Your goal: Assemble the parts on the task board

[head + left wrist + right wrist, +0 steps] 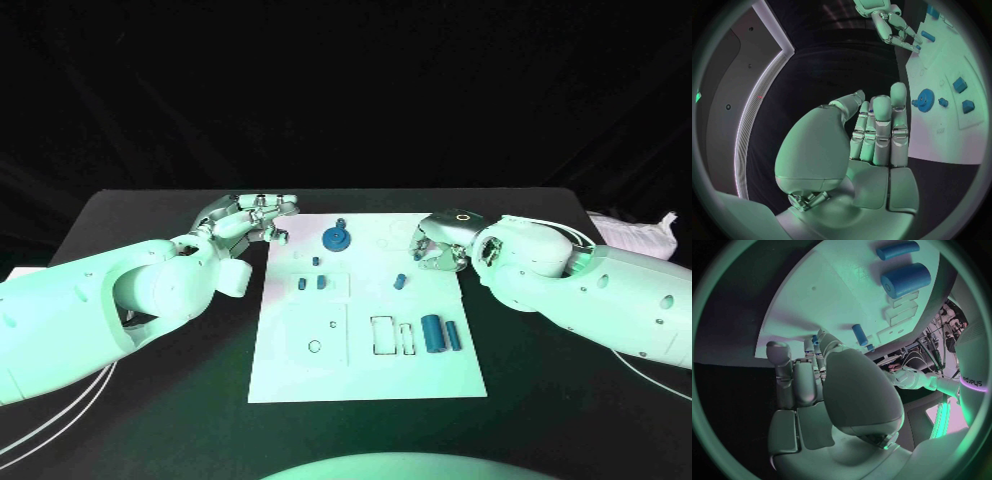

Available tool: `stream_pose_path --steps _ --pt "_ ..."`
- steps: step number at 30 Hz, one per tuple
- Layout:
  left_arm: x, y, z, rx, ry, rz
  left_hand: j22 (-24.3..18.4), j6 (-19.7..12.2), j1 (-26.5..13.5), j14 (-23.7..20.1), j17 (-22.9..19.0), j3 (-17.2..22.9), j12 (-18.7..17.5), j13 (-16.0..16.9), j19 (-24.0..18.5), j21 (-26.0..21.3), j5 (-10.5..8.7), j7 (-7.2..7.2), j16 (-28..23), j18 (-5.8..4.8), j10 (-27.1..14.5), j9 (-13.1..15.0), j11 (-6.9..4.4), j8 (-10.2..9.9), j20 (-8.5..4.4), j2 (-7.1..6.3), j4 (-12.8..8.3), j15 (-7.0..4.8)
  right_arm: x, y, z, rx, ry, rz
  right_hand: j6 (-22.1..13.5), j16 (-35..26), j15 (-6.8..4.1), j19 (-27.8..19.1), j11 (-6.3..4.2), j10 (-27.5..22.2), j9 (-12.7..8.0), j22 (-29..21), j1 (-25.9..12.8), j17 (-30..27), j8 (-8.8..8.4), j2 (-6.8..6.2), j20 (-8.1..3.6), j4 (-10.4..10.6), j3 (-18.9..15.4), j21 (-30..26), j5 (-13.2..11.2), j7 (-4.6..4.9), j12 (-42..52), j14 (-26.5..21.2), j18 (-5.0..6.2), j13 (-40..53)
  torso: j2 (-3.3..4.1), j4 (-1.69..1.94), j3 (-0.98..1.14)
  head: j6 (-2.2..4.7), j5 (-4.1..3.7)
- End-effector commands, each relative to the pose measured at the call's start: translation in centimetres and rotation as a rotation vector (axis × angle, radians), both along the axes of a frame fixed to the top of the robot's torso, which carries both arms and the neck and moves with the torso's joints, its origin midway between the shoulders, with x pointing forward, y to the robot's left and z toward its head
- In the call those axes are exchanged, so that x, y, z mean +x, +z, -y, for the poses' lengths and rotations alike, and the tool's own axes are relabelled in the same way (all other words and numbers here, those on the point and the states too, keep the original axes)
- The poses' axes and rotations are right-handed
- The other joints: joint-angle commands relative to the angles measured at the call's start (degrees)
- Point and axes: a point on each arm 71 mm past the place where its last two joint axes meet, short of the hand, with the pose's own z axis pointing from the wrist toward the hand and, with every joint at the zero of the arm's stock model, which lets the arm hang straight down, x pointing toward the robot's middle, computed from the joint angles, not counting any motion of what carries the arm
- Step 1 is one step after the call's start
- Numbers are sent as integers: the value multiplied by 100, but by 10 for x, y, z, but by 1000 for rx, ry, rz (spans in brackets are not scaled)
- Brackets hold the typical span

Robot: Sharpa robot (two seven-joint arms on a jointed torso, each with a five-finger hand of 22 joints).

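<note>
White board (pixel 368 370) is lying mid-table on the black table (pixel 130 210), long side running away from the robot. Blue parts on it: a gear (pixel 336 238) near the far edge w/ a small peg just above it, two small blocks (pixel 312 284) side by side left of centre, a short pin (pixel 401 282) lying right of centre, and a thick cylinder (pixel 431 333) lying next to a thinner rod (pixel 451 335) on the right side, beside the outlined slots.

Left hand (pixel 248 218) is hovering at the board's far-left corner, off the edge; in the left wrist view the left hand (pixel 873 132) is showing fingers straight and together, nothing in them, gear (pixel 926 99) just beyond the fingertips.

Right hand (pixel 440 240) is sitting at the board's far-right edge. Right wrist view: right hand (pixel 811 385) w/ fingers curled towards the thumb, tips over the board near the pin (pixel 859 334); can't tell if it's touching or holding anything.
</note>
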Motion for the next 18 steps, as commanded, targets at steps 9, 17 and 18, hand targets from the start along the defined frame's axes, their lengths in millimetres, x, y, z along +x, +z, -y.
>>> stream_pose_path --steps 9,17,18 --pt "0 1 3 -21 -22 -2 -14 -42 37 -47 -42 -26 33 1 -44 -48 -17 -3 -53 103 -52 -3 -5 -14 1 20 -11 12 0 -4 -5 3 10 -27 69 89 35 72 6 200 12 120 -32 59 16 25 34 -27 249 118 -36 41 26 283 -55 -110 -5 -3 0 -24 17" --pt "-1 1 3 -21 -28 -5 -20 -43 40 -60 -69 -36 39 1 -46 -56 -18 -2 -70 103 -58 -2 -3 -13 2 20 -14 14 1 -8 -4 -34 -1 -43 344 158 -41 164 -75 494 57 324 50 113 96 110 -2 -215 666 274 -158 -16 72 292 -85 -198 -4 -12 -1 -36 4" --pt "-1 1 3 -21 -29 -6 -27 -47 42 -74 -95 -47 44 0 -48 -64 -18 2 -86 103 -67 -2 0 -13 4 20 -17 15 1 -9 -4 -38 -1 -45 360 164 -46 169 -80 517 60 339 51 117 98 119 -6 -238 712 287 -172 -19 69 293 -87 -207 -5 -9 0 -38 -1"
